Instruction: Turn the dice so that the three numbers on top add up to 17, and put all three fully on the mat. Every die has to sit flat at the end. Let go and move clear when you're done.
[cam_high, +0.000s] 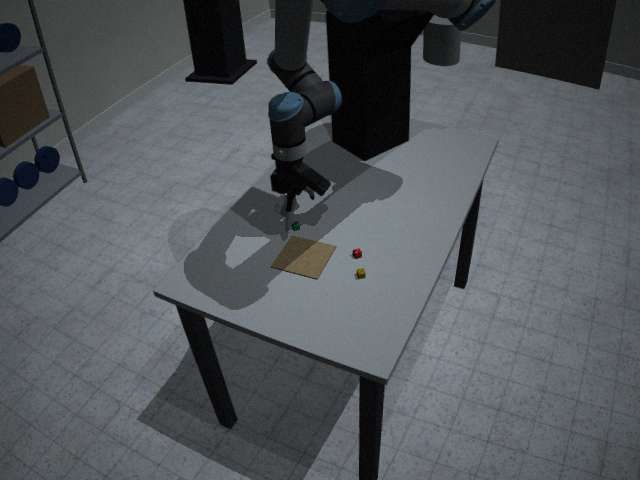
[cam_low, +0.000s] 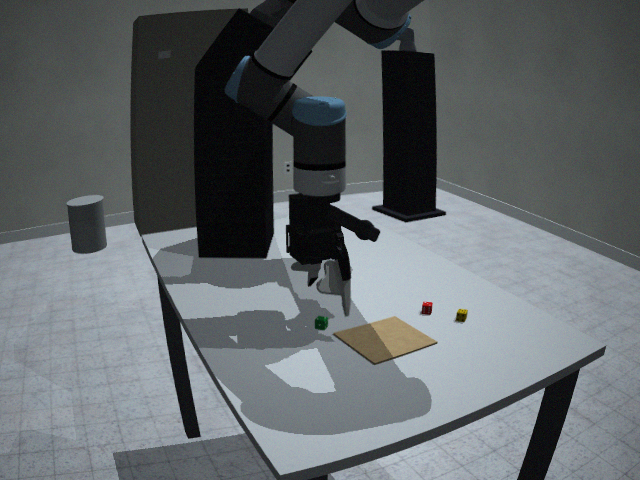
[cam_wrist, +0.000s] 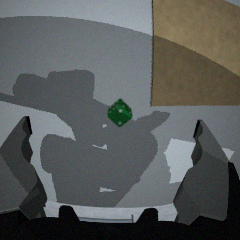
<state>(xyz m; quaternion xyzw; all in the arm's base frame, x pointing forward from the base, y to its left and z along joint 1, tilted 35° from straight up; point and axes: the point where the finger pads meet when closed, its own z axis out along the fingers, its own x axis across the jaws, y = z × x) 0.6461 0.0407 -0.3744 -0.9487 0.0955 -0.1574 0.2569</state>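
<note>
A green die lies on the table just off the far edge of the tan mat. It also shows in the exterior view and in the wrist view, between and beyond my fingers. My gripper hangs open and empty a little above the table, close over the green die; it also shows in the top view. A red die and a yellow die lie on the table to the right of the mat, apart from each other. The mat has no die on it.
The robot's black pedestal stands at the table's back edge. A dark pillar and a grey cylinder stand on the floor behind. A shelf with a box and blue balls is at far left.
</note>
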